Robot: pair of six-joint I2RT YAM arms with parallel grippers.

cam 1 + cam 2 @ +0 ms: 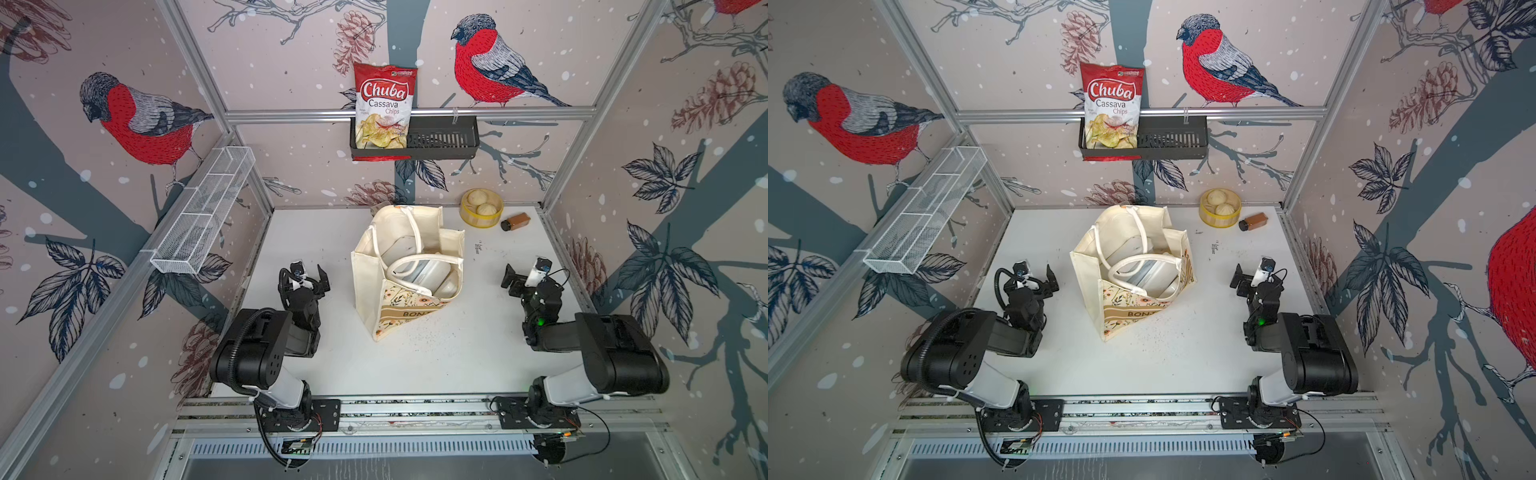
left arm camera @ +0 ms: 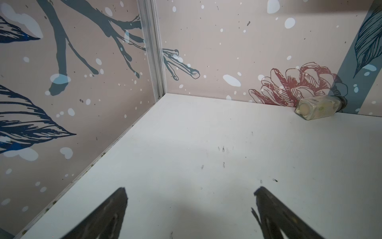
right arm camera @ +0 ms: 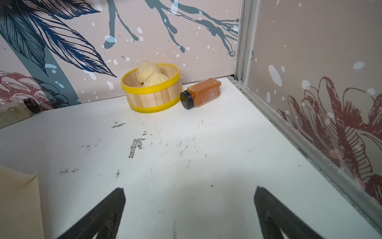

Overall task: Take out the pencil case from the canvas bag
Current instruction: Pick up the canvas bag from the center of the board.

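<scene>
- Bag (image 1: 368, 299) stands upright, mouth up, on the counter (image 1: 457, 353) between both tools, touching neither.
- A whitish case (image 1: 432, 277) lies inside it, under a handle (image 1: 419, 258).
- Left tool (image 2: 190, 189): fingers spread, empty; the bag is to its right.
- Right tool (image 3: 190, 188): spread, empty; steamer (image 3: 153, 99) and spice jar (image 3: 203, 93) lie ahead.

A robot test cell in a lab is shown, not a lived-in room. A white desk (image 1: 436, 365) is enclosed by panels covered in bullfinch wallpaper (image 1: 137, 120) and held in aluminium framing (image 1: 498, 111). A left arm (image 1: 253, 353) and a right arm (image 1: 615, 357) are bolted to a slotted rail (image 1: 415, 409) at the front edge. Props are staged: a chips bag (image 1: 384, 104) in a black wall basket (image 1: 442, 143), a wire basket (image 1: 199, 224), a toy steamer (image 1: 481, 222).
</scene>
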